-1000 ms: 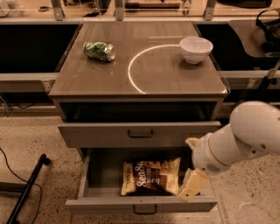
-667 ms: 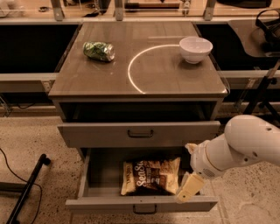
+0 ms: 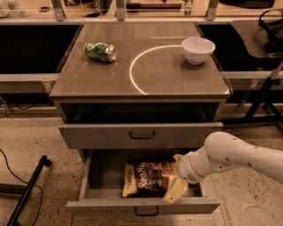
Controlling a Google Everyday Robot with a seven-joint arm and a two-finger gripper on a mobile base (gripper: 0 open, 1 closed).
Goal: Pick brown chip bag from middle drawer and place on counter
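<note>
Our gripper (image 3: 174, 177) low in the open middle drawer (image 3: 110, 205), jaws spread at the brown chip bag's (image 3: 148, 178) right end.

Pretty sure it's a robot lab: speckled floor (image 3: 35, 137), metal frame posts (image 3: 120, 9) behind 1 test counter (image 3: 172, 75), gripper (image 3: 174, 178) down in its open drawer (image 3: 110, 205).

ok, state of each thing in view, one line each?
Dark brown chip bag with cream lettering: lying flat in the open drawer.
Wide shallow grey middle drawer: pulled open.
Grey drawer with taller front panel: looks pulled out slightly.
Flat grey-brown counter: carries bowl and can, no bag yet.
White round bowl: upright on the counter.
Small green shiny can: lying crumpled on the counter.
Gripper: down in the middle drawer, at the bag's right end.
</note>
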